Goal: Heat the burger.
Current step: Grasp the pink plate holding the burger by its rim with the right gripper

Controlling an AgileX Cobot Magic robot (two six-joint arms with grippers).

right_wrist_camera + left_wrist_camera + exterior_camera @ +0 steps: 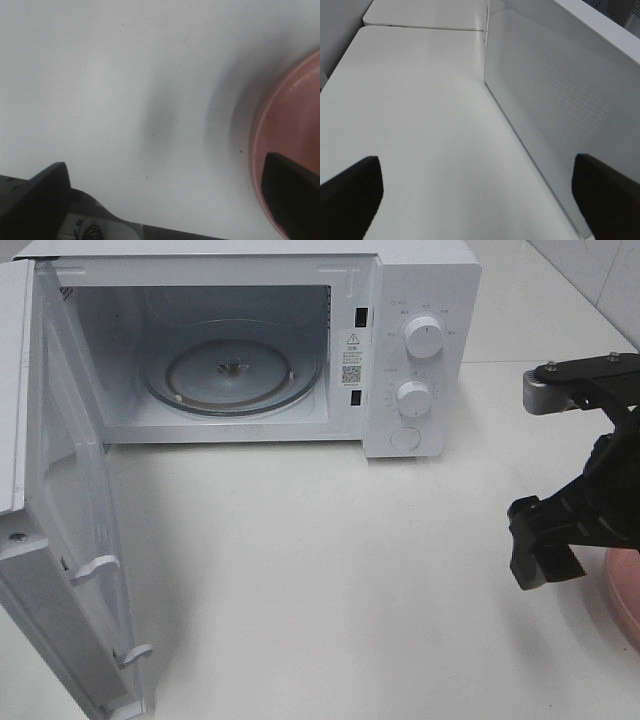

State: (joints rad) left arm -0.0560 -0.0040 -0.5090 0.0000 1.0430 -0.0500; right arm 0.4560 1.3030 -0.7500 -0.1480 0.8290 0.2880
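From above, the microwave (420,340) stands at the bench's (320,570) far edge with its door (60,540) open and its turntable (235,370) bare. The right gripper (545,550) hangs near the right edge, beside a pink plate (625,590).

In the left wrist view, the left gripper (480,200) is spread wide and empty beside the door.

In the right wrist view, the fingers (35,200) are wide apart and hold nothing. The burger shows nowhere, though it is perhaps on the plate's hidden part.

Only the opening is done. Loading, shutting and heating remain.
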